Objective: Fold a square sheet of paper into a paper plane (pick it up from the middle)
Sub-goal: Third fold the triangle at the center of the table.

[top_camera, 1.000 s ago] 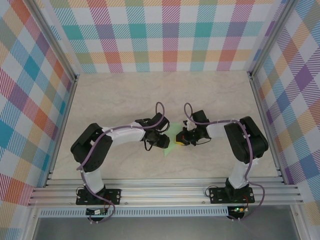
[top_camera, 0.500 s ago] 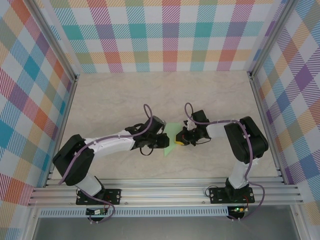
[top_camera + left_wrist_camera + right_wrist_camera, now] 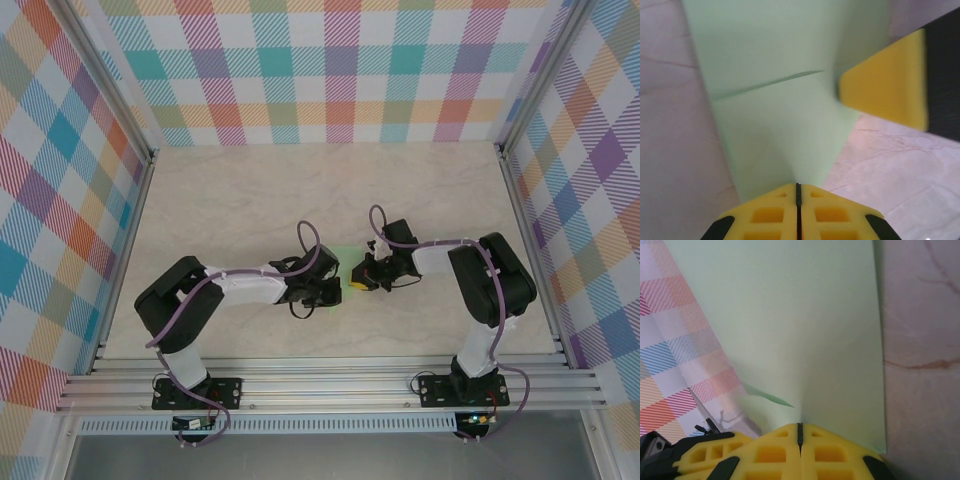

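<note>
The square sheet of paper (image 3: 345,262) is pale green and is held between my two grippers near the table's middle. My left gripper (image 3: 333,288) is shut on its near-left edge. In the left wrist view the paper (image 3: 785,75) fans out from the shut left gripper (image 3: 798,186), with a fold line across it. My right gripper (image 3: 358,283) is shut on the sheet's other side. In the right wrist view the paper (image 3: 805,330) rises from the right gripper (image 3: 800,426). The paper plane is not yet made.
The marble-patterned table (image 3: 250,200) is walled by plaid panels (image 3: 330,70) at the back and both sides. A metal rail (image 3: 330,380) runs along the near edge. A yellow fingertip (image 3: 890,95) of the right gripper shows beside the paper in the left wrist view.
My left gripper has closed on the paper's edge, and the left arm shifted slightly right. The sheet now shows smaller from above. The right arm has not moved.
</note>
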You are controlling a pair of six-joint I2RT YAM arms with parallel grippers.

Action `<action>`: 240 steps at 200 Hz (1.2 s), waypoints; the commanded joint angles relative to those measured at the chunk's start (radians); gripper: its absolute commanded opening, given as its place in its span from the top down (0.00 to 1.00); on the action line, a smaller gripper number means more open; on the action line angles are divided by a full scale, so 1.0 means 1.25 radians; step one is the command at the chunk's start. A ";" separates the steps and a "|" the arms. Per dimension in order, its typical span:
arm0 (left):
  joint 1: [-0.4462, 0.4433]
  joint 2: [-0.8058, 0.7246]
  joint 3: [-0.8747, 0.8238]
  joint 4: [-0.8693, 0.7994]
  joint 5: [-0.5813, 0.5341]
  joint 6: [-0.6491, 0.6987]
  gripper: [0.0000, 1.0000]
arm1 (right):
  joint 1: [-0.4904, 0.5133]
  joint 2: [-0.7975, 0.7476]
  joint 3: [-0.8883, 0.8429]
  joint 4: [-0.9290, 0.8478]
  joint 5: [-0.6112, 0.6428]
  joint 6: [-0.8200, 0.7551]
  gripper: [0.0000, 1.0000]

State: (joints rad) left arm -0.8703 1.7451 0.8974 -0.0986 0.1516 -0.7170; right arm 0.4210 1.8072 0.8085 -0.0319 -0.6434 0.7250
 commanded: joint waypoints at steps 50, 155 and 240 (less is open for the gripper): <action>-0.003 0.001 -0.029 -0.045 -0.035 0.056 0.94 | 0.025 -0.098 0.024 -0.053 -0.006 -0.015 0.93; -0.004 -0.009 -0.030 -0.073 -0.051 0.078 0.94 | 0.057 -0.120 0.018 -0.096 0.063 -0.012 0.97; -0.003 -0.015 -0.025 -0.076 -0.063 0.087 0.94 | 0.057 -0.079 0.055 -0.084 0.035 -0.007 0.97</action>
State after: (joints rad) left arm -0.8703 1.7325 0.8795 -0.0883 0.1253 -0.6350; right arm 0.4881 1.6802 0.8379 -0.1448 -0.5617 0.7181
